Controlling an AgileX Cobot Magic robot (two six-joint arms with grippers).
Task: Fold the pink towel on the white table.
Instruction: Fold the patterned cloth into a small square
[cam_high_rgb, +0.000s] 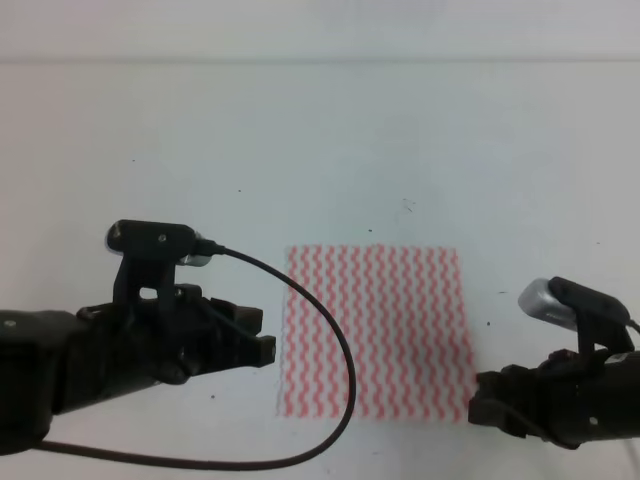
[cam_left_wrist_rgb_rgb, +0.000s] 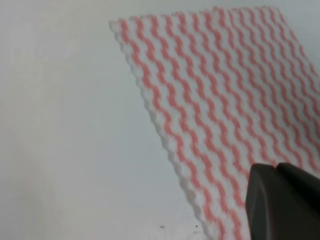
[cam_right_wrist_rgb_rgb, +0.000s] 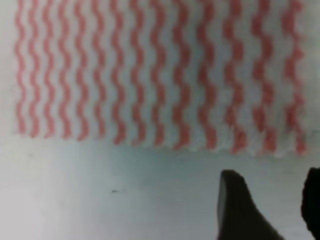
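**Count: one towel, one worktop, two grippers, two wrist cameras, one cable**

One pink towel (cam_high_rgb: 375, 330) lies flat, in a single spread layer, between the two sets of jaws. One white worktop (cam_high_rgb: 320, 150) carries it. Two grippers are in view: the left gripper (cam_high_rgb: 262, 338), its jaws just beside the towel's left edge, and the right gripper (cam_high_rgb: 483, 400), its jaws at the towel's near right corner. Each arm bears one camera, two in all: the left wrist camera (cam_high_rgb: 150, 238) and the right wrist camera (cam_high_rgb: 548, 298). One black cable (cam_high_rgb: 340, 350) loops from the left camera across the towel. A few tiny dark specks dot the worktop; their number cannot be told exactly.
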